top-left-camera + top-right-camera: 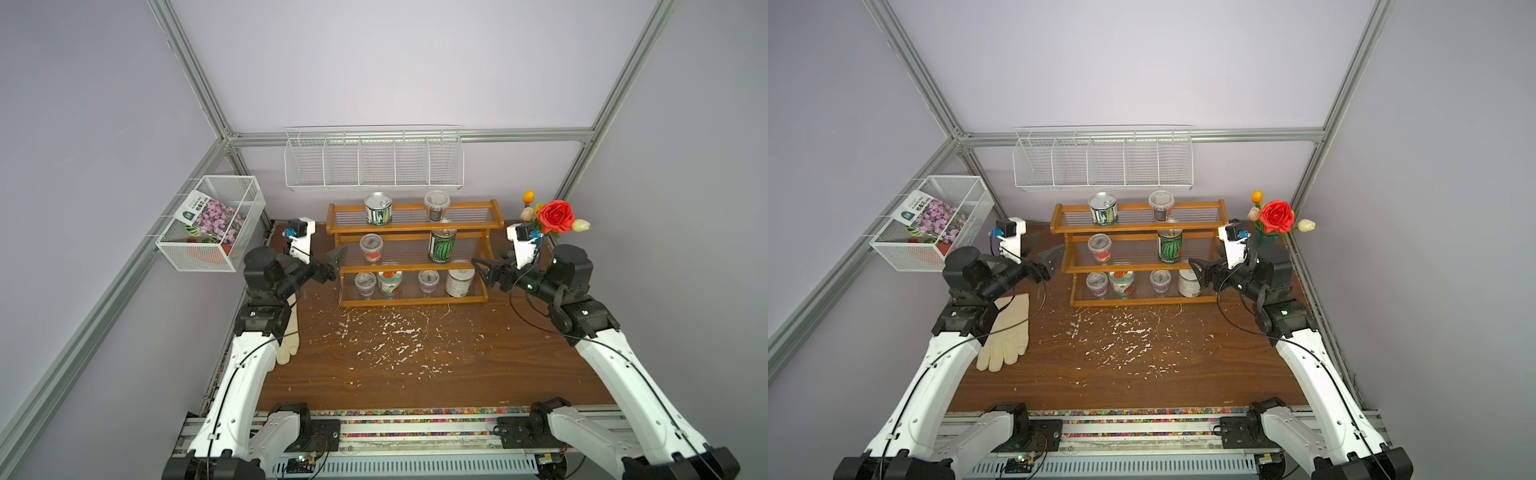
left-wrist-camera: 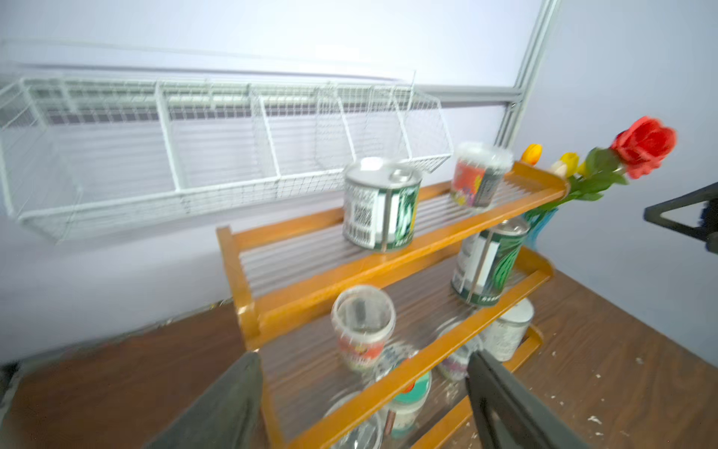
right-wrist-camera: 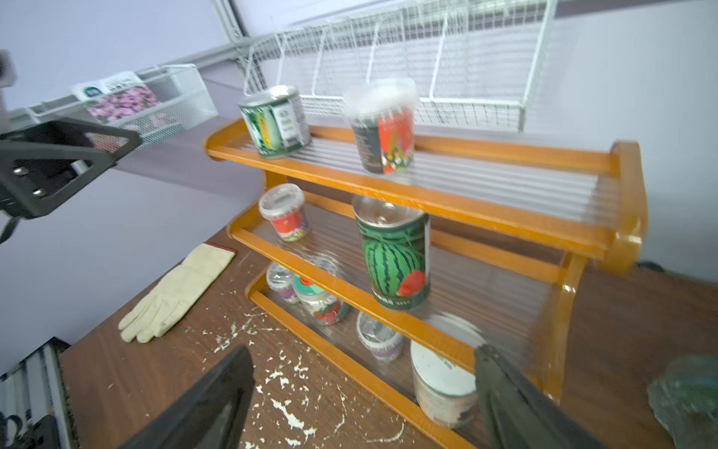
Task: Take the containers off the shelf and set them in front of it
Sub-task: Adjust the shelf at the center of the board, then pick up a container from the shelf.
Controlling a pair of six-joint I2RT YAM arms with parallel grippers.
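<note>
— Left wrist view: what do we see near the left end of the shelf (image 1: 413,226)?

— We see the left end effector (image 2: 363,357) close by that end, its fingers spread wide with nothing gripped between them. Further left of the shelf, the mesh basket (image 1: 210,222) hangs on the side wall. A pale glove (image 1: 1005,332) lies flat on the worktop (image 1: 498,365), left of the shelf's front.

— And on the shelf itself?

— We count all eight containers standing upright on it. On the top tier, the green-striped tin (image 1: 378,210) is toward the left and the top cup (image 1: 436,205) toward the right. On the middle tier, the middle cup (image 1: 370,247) is left of the watermelon tin (image 1: 442,247). The bottom tier holds, in order, the left bottom cup (image 1: 365,284), the tomato-lidded tub (image 1: 389,282) just beside it, the right bottom cup (image 1: 428,280) and the white tin (image 1: 459,282). Above the shelf, the wire rack (image 1: 374,162) hangs on the back wall. White flecks (image 1: 395,336) dot the worktop in front of the shelf.

— What about right of the shelf?

— We find the right end effector (image 3: 363,350) near the shelf's right end, its fingers wide apart and empty. The flower vase (image 3: 687,392) stands just past that end.
</note>
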